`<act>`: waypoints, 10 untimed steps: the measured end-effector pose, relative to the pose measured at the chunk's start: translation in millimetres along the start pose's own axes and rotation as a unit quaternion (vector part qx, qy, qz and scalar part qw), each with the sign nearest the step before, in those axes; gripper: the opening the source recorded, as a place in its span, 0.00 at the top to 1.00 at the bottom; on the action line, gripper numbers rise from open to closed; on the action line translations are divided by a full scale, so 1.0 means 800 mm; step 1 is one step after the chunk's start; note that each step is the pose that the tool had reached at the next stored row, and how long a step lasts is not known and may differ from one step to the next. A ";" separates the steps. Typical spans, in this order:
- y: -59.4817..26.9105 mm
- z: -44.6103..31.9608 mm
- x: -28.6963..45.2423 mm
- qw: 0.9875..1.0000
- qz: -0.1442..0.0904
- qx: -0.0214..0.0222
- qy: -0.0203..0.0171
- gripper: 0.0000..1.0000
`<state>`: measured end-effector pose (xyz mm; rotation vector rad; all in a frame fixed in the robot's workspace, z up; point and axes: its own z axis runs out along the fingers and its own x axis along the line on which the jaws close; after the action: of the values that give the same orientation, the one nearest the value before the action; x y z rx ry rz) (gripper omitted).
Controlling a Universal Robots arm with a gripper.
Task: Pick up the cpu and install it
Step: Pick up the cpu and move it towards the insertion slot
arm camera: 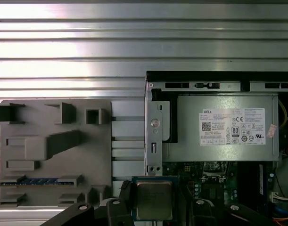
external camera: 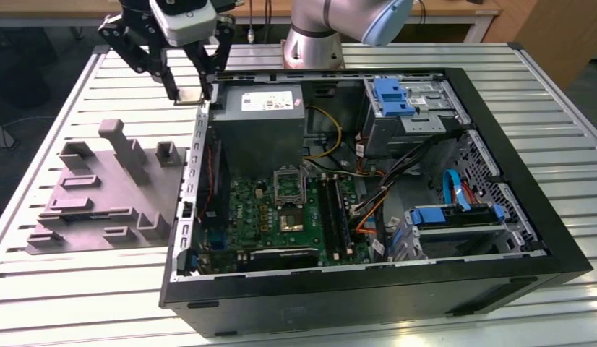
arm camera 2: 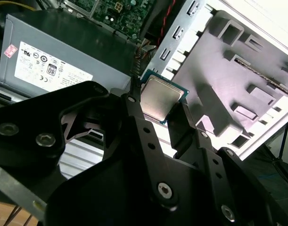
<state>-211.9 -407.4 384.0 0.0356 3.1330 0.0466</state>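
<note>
The cpu (arm camera 2: 159, 97) is a small square chip with a dull silver top and a thin greenish rim, and my gripper (arm camera 2: 155, 106) is shut on it by two opposite edges. In the first wrist view the cpu (arm camera: 154, 199) hangs between the black fingers (arm camera: 123, 197) over the edge of the open computer case. In the exterior view my gripper (external camera: 189, 92) holds the cpu (external camera: 189, 95) in the air above the case's back left corner, beside the power supply (external camera: 263, 119). The motherboard socket (external camera: 290, 189) lies lower down, in the middle of the green board.
A grey plastic fixture (external camera: 101, 191) with upright blocks lies on the slatted metal table (external camera: 87, 289) at the exterior view's left of the case. Inside the black case (external camera: 530, 217) are a drive cage (external camera: 405, 101), blue brackets and loose cables (external camera: 414, 173). The arm's base (external camera: 313, 47) stands behind the case.
</note>
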 end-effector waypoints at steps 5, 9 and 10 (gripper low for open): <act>0.000 0.0002 -0.0110 1.000 0.000 0.000 0.000 0.53; 0.000 0.0003 -0.0206 1.000 0.000 0.000 0.000 0.53; 0.000 0.0003 -0.0228 1.000 0.000 0.000 0.000 0.53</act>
<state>-193.7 -407.5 383.9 0.0356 3.1330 0.0467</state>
